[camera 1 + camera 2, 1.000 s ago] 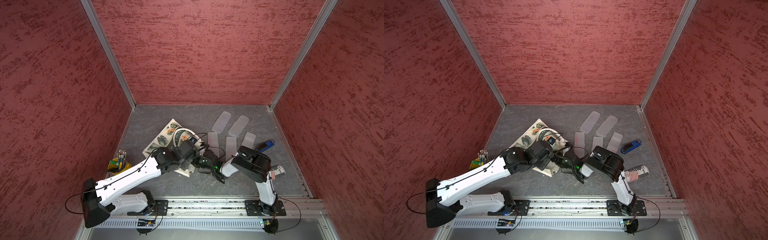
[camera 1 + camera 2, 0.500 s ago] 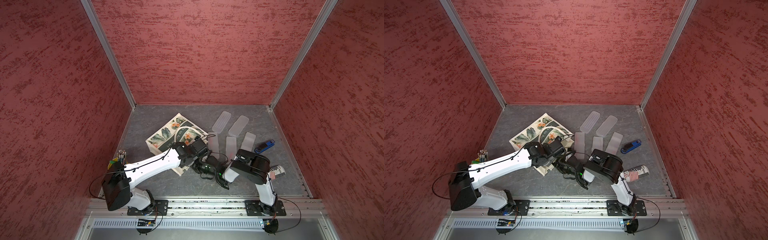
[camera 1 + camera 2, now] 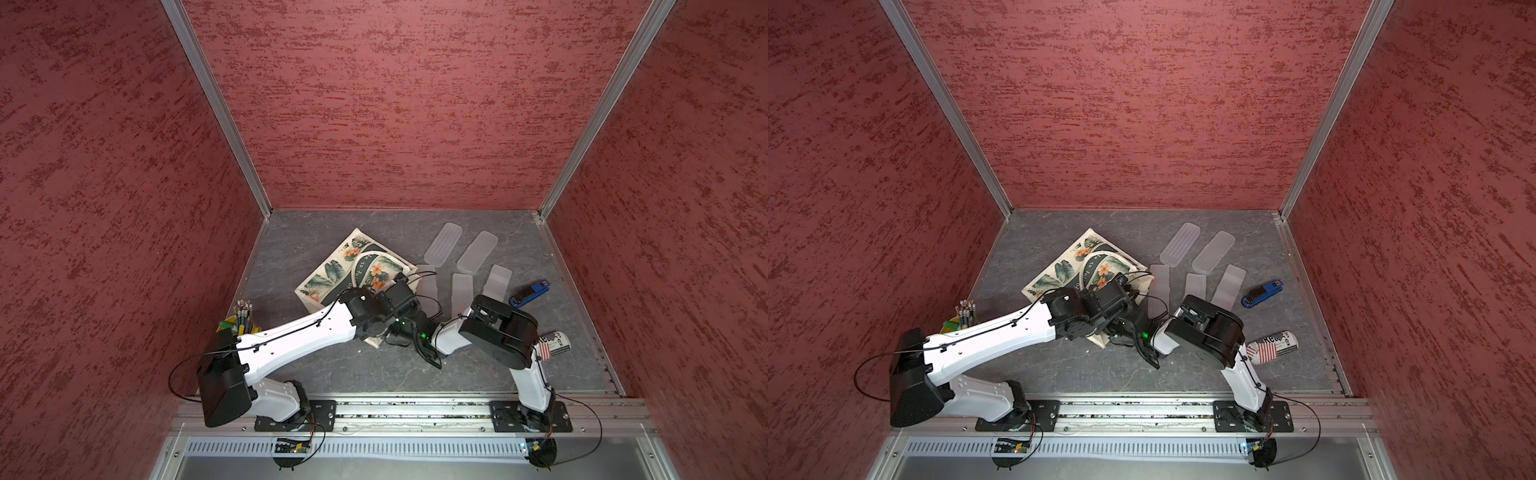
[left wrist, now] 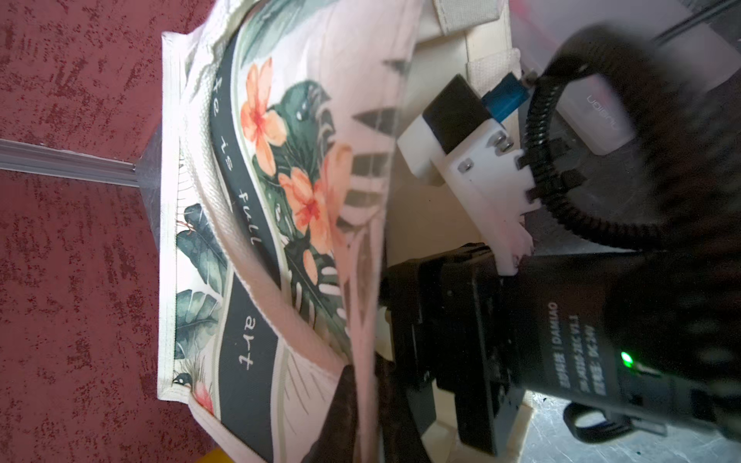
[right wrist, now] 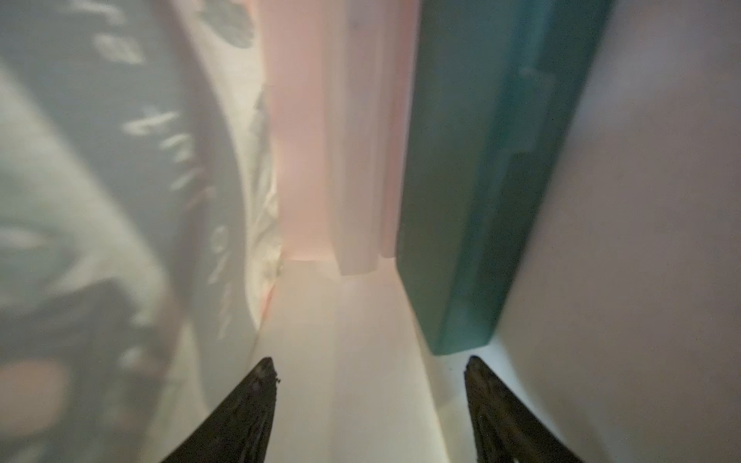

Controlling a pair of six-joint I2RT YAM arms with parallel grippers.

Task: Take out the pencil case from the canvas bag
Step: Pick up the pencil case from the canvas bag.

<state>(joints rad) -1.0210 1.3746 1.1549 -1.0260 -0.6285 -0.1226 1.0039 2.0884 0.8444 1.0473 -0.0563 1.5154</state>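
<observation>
The left pincer pinches the rim of the cream flower-print canvas bag; the right pincer is open inside it, near the teal plastic pencil case, not out yet.

A cream canvas bag, printed with green leaves and orange flowers, lies on its broad side left of the middle of the tabletop. Its printed face is up and its mouth points toward five o'clock. Inside, a frosted teal pencil case rests along one cloth wall.
</observation>
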